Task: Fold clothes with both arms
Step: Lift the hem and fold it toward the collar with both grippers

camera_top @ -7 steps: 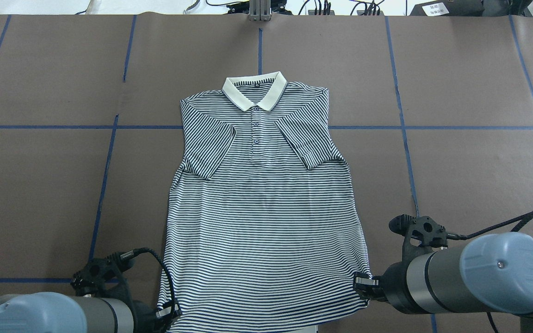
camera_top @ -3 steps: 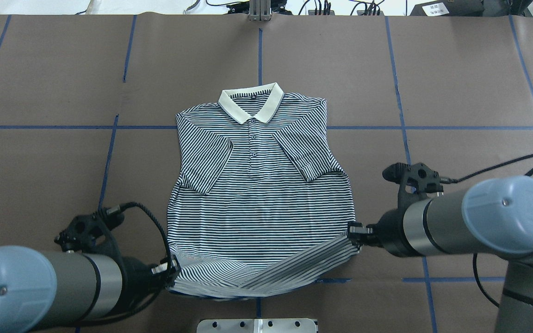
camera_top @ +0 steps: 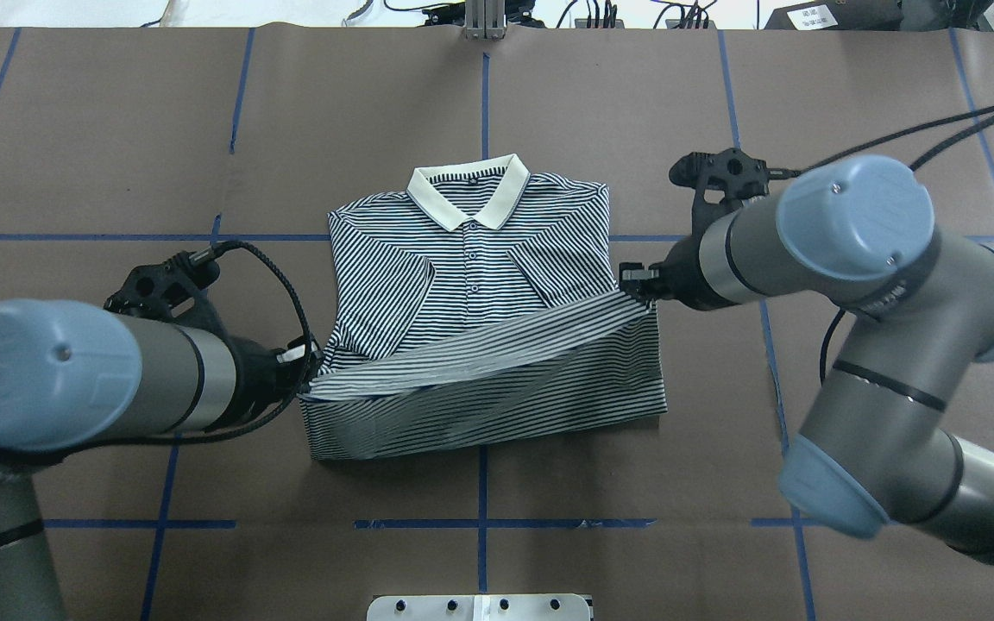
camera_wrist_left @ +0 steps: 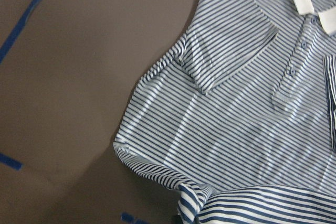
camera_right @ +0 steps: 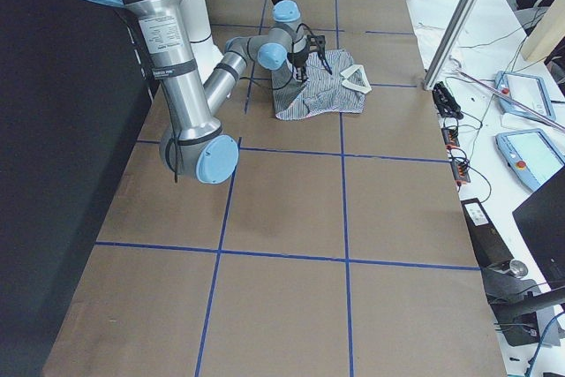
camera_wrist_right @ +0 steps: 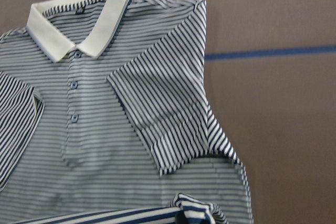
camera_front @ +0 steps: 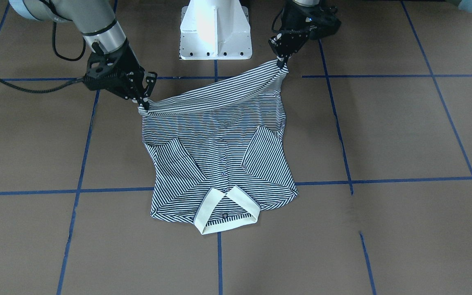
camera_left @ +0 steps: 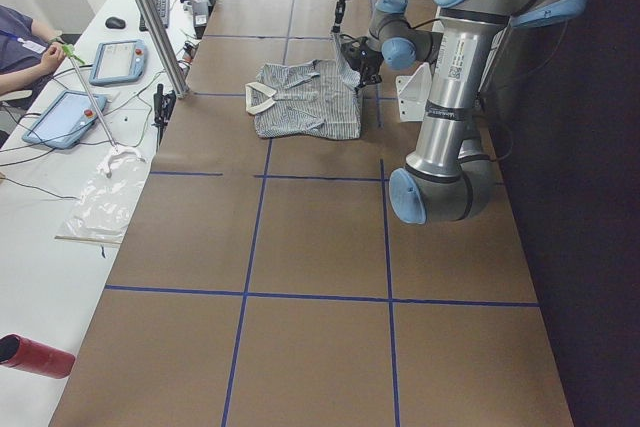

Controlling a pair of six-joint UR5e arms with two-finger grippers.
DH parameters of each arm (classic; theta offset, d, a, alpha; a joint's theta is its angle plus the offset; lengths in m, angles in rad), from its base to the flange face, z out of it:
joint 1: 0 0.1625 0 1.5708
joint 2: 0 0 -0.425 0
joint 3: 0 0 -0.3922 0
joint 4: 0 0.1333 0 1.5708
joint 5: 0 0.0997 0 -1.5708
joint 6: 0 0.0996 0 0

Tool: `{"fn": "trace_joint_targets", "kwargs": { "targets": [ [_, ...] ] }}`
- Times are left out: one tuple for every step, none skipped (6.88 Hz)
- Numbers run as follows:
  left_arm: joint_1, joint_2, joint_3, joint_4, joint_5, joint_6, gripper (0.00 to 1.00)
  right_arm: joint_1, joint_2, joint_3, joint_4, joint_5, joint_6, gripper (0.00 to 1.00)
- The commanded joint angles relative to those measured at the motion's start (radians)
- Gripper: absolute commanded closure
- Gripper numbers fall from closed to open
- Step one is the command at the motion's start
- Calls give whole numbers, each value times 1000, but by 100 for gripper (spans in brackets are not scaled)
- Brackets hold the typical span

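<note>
Polo shirt mid-frame, hem up off the table
Left gripper and right gripper each clamp a hem corner, with the hem stretched between them.

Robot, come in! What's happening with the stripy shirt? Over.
Left gripper, right gripper: shut on polo shirt, bottom corners. Half folded, hem raised. Nothing seen blocking.

The striped polo shirt lay on the brown surface, cream collar upper left, three buttons below it, one sleeve folded inward; a bunched hem corner showed at the bottom edge.
</note>
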Motion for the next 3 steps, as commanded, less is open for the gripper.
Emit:
{"fn": "trace_joint_targets", "kwargs": {
  "targets": [
    [-133, -67, 196, -140, -4, 48, 100, 83, 141, -237, 77, -3, -41, 100],
    [-201, -71, 325, -311, -41, 54, 100, 93, 173, -347, 165, -6, -40, 100],
    [-261, -114, 466, -409, -53, 83, 100, 110, 225, -456, 232, -7, -37, 100]
  ]
}}
